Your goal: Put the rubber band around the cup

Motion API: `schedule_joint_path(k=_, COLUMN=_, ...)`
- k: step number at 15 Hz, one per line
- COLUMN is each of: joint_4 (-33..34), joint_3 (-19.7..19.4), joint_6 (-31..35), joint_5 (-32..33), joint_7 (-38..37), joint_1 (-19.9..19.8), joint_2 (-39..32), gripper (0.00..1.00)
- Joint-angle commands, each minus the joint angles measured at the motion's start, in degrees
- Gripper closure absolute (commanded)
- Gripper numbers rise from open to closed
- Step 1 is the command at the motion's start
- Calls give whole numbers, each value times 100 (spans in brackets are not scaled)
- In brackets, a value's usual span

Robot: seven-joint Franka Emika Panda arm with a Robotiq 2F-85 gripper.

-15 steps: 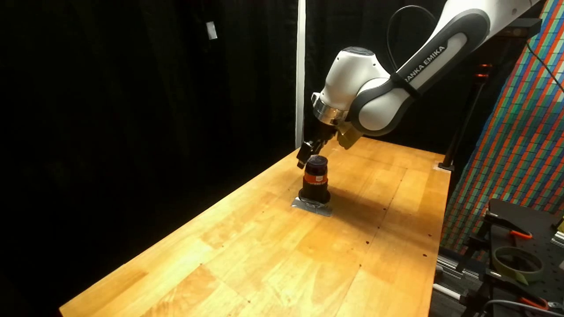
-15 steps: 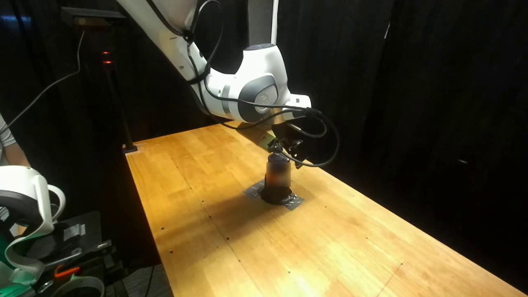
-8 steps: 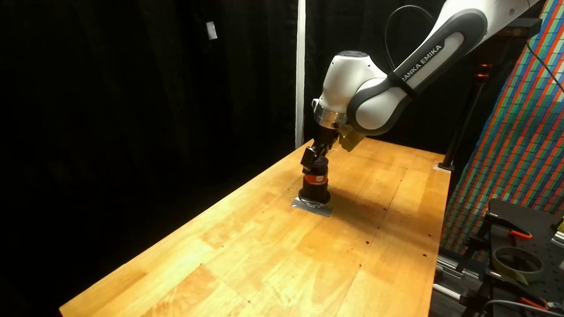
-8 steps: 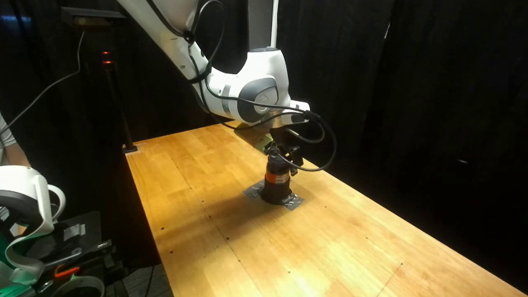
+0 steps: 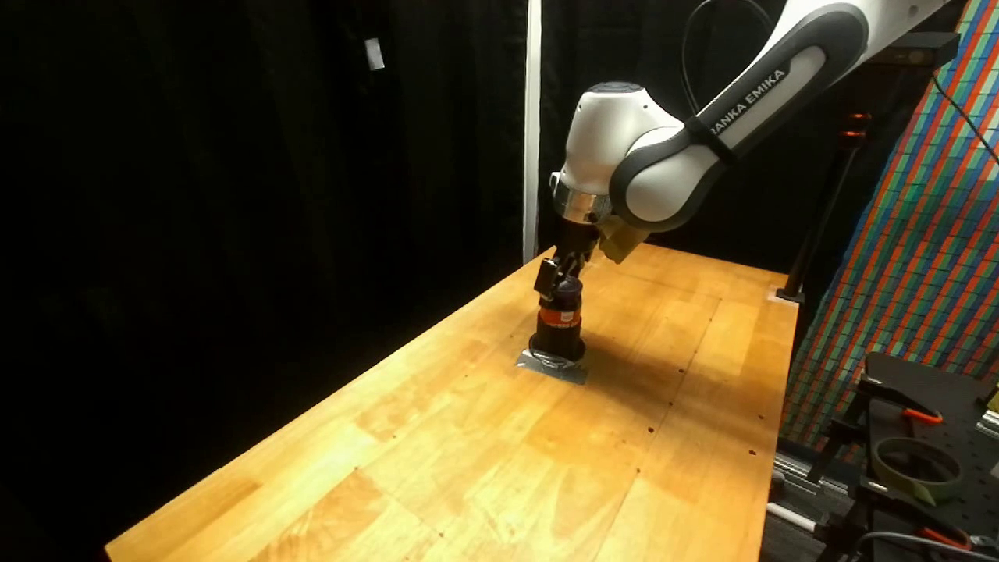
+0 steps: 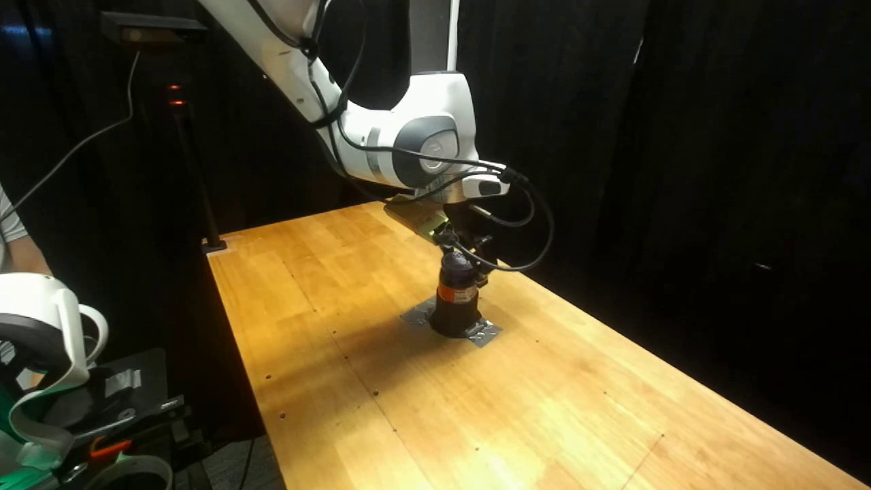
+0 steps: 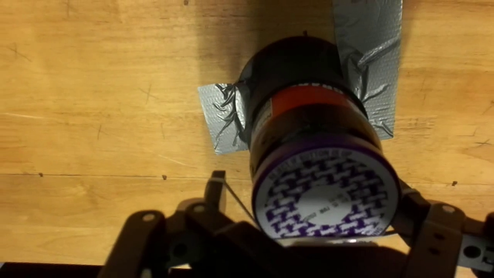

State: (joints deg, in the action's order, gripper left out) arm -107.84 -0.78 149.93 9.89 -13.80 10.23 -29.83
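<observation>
Across the wrist view, the pincer (image 7: 310, 187) stands wide, fingers (image 7: 213, 193) flanking the cup (image 7: 320, 139), presumably stretching the rubber band (image 7: 218, 180) to pass over it; whether the band encircles it is hidden. Tape (image 7: 368, 73) probably anchors the cup against tugs. In an exterior view it stands upright on the table (image 5: 484, 437), as a second ago. In an exterior view, the wrist housing (image 6: 439, 102) sits slightly higher than half a second ago.

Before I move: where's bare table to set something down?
Free: the table on the near side of the jar in both exterior views, and between it and the black pole at a far corner. Crowded: around the jar, with tape at its foot, the open gripper and stretched rubber band at its lid.
</observation>
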Motion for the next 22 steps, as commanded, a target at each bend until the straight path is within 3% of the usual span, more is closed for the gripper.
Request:
schedule_joint_path(k=1, joint_4=-120, joint_3=-68, joint_6=-388, joint_5=-64, joint_7=-41, joint_1=47, joint_2=264, gripper=0)
schedule_joint_path(k=8, joint_4=-94, joint_3=131, joint_6=-1758, joint_5=-299, joint_7=171, joint_1=-112, joint_2=450, gripper=0)
schedule_joint_path(k=10, joint_4=-145, joint_3=147, joint_6=-1849, joint_5=-296, joint_7=177, joint_1=-129, joint_2=476, gripper=0)
schedule_joint_path(k=16, joint_4=-651, joint_3=202, joint_6=-1422, joint_5=-296, joint_7=186, joint_1=-141, joint_2=580, gripper=0)
schedule_joint_path(k=22, joint_4=-1138, joint_3=190, joint_6=-364, joint_5=-277, joint_7=183, joint_1=-138, joint_2=568, gripper=0)
